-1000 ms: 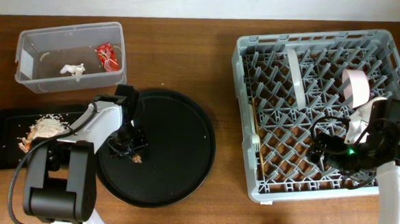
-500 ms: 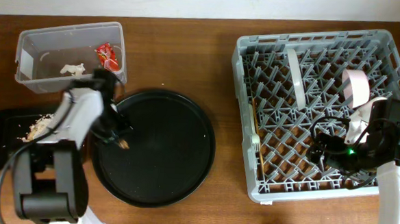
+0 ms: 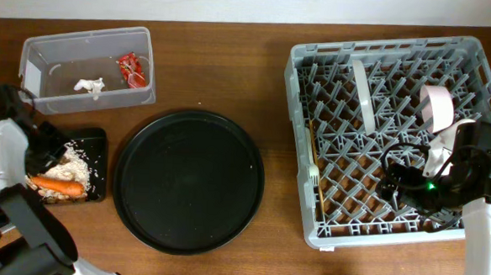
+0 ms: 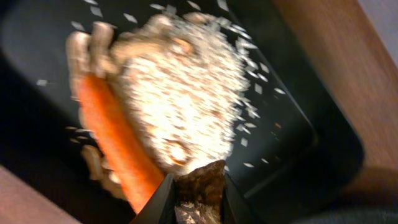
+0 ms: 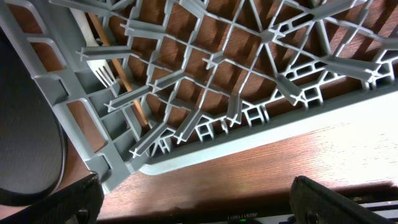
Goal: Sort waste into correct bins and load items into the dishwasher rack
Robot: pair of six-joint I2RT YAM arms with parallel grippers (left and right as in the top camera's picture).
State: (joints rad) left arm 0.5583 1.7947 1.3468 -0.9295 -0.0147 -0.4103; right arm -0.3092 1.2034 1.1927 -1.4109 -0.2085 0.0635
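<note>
My left gripper (image 4: 199, 182) is shut on the small brown lump (image 4: 202, 190) and holds it just above the shallow black tray (image 4: 311, 134), over the rice crumbs (image 4: 186, 93) and the orange carrot (image 4: 115, 149). In the overhead view the left gripper (image 3: 45, 146) is at the tray (image 3: 98, 142) beside the carrot (image 3: 58, 184). The clear tub (image 3: 39, 55) holds the red wrapper (image 3: 131, 68) and the white paper scrap (image 3: 88, 85). My right gripper (image 3: 411, 184) is open and empty above the grey rack (image 3: 304, 56), near its front edge (image 5: 205, 202).
The big round black serving tray (image 3: 188, 181) lies between the bins and the rack. The rack holds a white plate (image 3: 362, 93), a pinkish bowl (image 3: 437, 105), a white fork (image 3: 314, 170) and a wooden chopstick (image 3: 312, 141). The fork (image 5: 102, 71) also shows in the right wrist view.
My left arm has swung left from the round serving tray to over the black tray, carrying the brown lump. The right arm has not moved.
</note>
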